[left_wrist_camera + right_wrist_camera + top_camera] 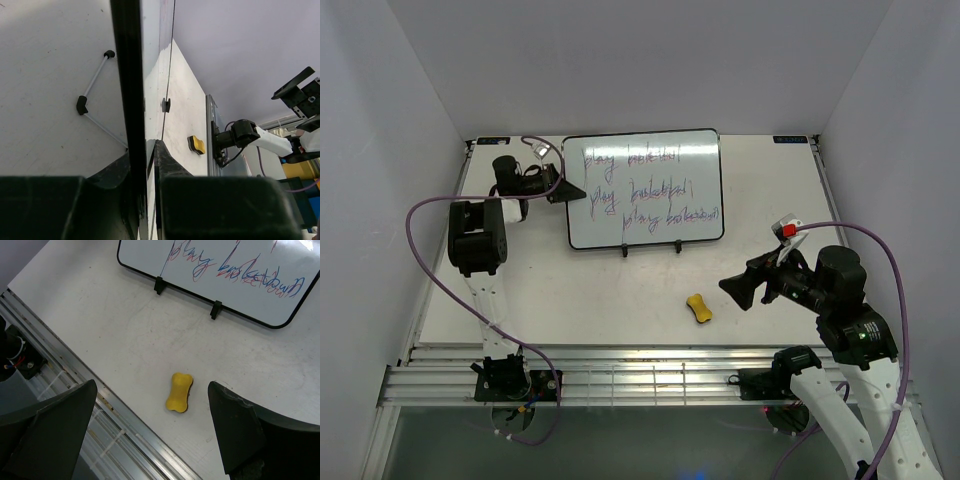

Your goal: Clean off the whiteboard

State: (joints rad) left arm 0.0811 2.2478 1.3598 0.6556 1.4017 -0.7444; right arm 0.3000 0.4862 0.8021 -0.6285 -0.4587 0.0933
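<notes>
The whiteboard (645, 188) stands tilted on a light grey wire stand at the back middle, with purple-blue handwriting on it. My left gripper (565, 190) is shut on its left edge. In the left wrist view the black frame (125, 75) runs between my left gripper's (144, 152) jaws. The yellow eraser (698, 308) lies flat on the table in front of the board. My right gripper (740, 293) is open and empty, hovering just right of the eraser. In the right wrist view the eraser (179, 392) lies between and beyond the spread fingers (235, 430), below the board (235, 275).
The wire stand's legs (92, 100) show behind the board, and its two black feet (159, 285) hold the lower edge. The table's aluminium front rail (650, 375) runs close in front of the eraser. White walls close in the back and sides.
</notes>
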